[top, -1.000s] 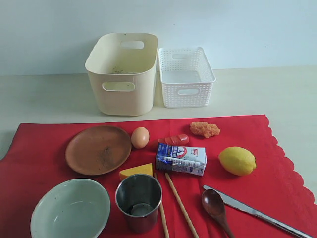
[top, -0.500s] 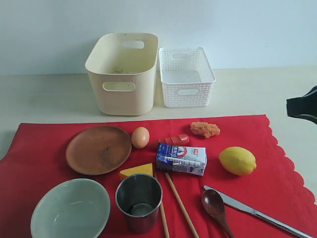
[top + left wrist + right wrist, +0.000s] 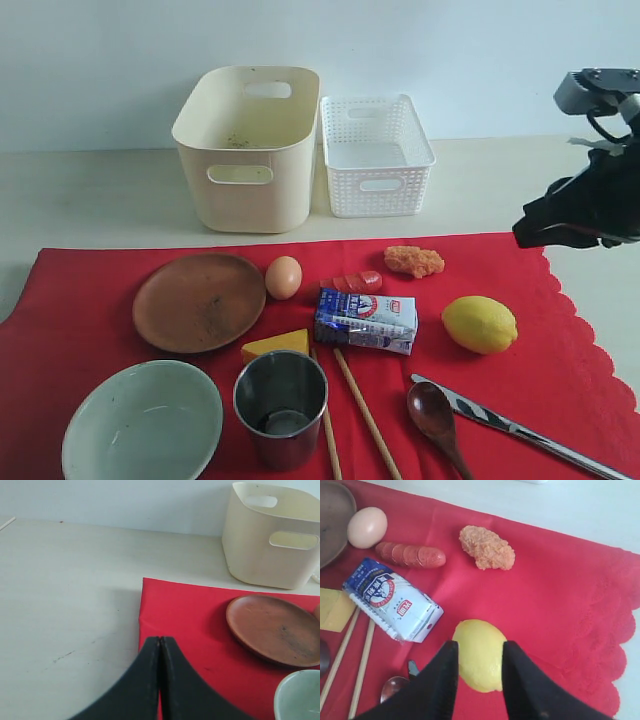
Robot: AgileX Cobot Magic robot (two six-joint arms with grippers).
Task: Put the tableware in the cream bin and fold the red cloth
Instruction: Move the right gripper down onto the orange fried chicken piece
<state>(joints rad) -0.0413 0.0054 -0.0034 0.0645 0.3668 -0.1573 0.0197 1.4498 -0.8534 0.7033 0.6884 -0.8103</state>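
Note:
On the red cloth lie the brown wooden plate, pale bowl, steel cup, two chopsticks, dark spoon and silver knife. The cream bin stands behind the cloth, with nothing of the tableware in it. My right gripper hangs open in the air over the cloth's right edge. In the right wrist view its fingers frame the lemon from above without touching it. My left gripper is shut and empty held back out of the exterior view, away from the plate.
A white lattice basket stands right of the cream bin. Also on the cloth are an egg, sliced sausage, fried nugget, milk carton, cheese wedge and the lemon.
My right arm has come in from the right edge of the exterior view, moving left and down toward the cloth. Nothing on the cloth has moved.

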